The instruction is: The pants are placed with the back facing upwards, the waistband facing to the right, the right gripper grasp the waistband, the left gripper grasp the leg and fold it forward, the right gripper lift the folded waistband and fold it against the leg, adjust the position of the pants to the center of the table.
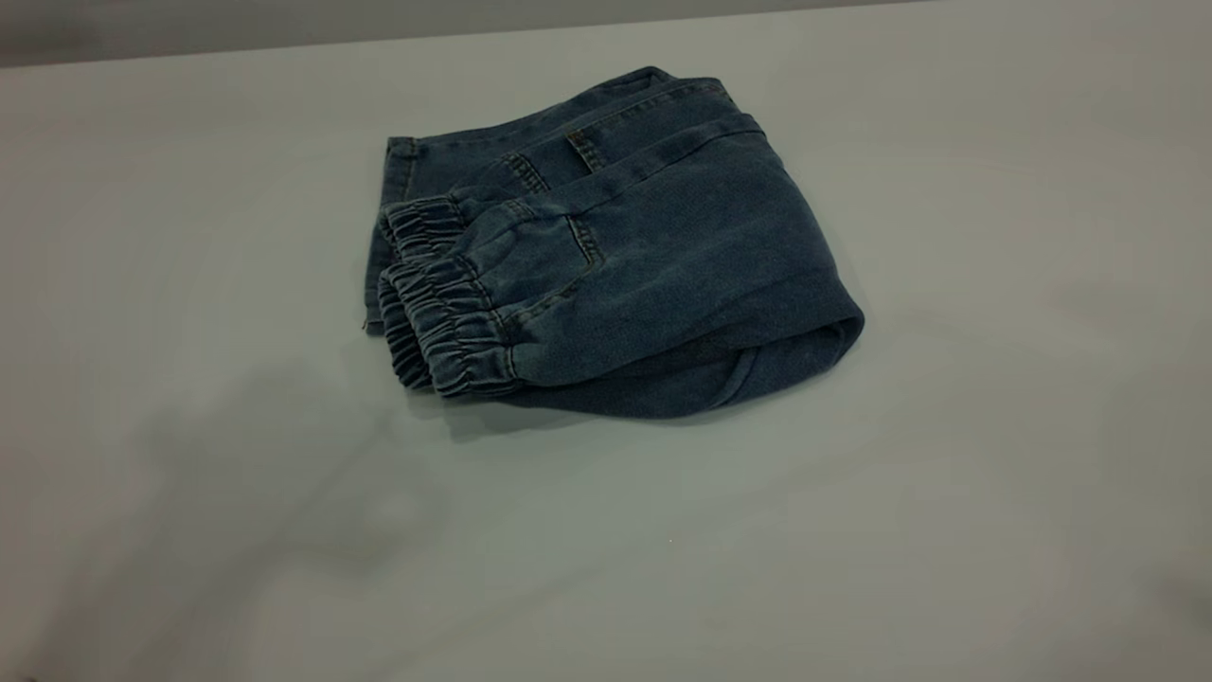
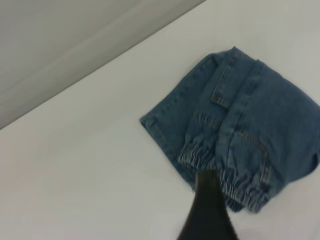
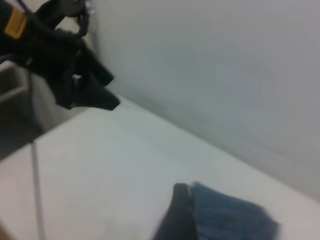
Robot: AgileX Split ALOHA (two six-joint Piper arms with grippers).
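Observation:
The pants lie folded in a compact bundle on the table, a little behind its middle. The ruffled waistband is folded over and now faces left, lying on top of the layers beneath. The printed leg is hidden under the fold. Neither gripper appears in the exterior view. My left gripper hangs above the table short of the waistband, open, with only one black finger showing. My right gripper is also raised and open, holding nothing, one finger showing before the pants.
The table's back edge runs behind the pants, with a grey wall beyond. The left arm hangs dark above the table's far side in the right wrist view. Bare tabletop surrounds the bundle on all sides.

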